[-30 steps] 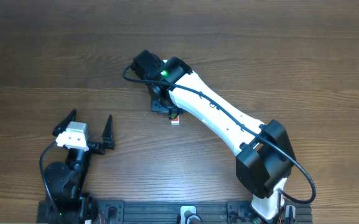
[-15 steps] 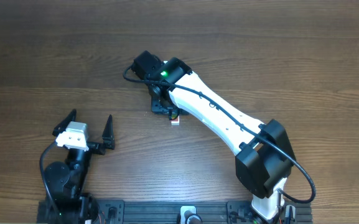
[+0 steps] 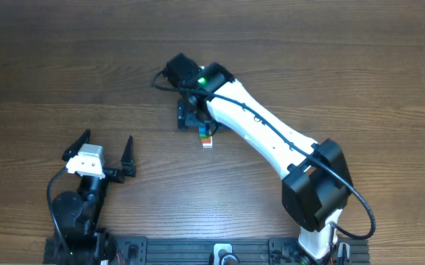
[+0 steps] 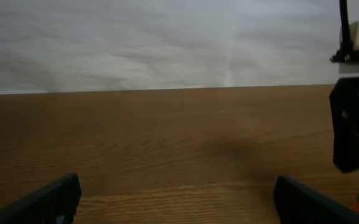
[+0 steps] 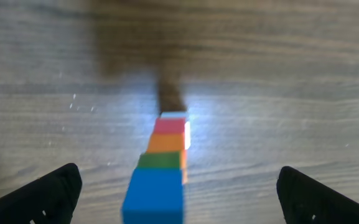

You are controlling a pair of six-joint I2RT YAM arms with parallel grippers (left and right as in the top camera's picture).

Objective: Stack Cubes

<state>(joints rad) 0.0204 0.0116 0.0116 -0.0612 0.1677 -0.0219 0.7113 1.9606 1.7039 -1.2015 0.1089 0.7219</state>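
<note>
One stack, two grippers, one table

The stack counts one blue cube, one green cube, one orange cube, one red cube and perhaps a fifth, a white cube, hard to make out in the glare. The two grippers are the left gripper and the right gripper. There is one table.

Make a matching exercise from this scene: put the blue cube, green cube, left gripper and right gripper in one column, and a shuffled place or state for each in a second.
Column one:
1. blue cube
2. green cube
3. left gripper
4. right gripper

Column two:
A. open, above the stack
B. top of the stack
C. open, off to the left, apart from the stack
D. directly under the top cube

Pairs: 1-B, 2-D, 3-C, 4-A
</note>
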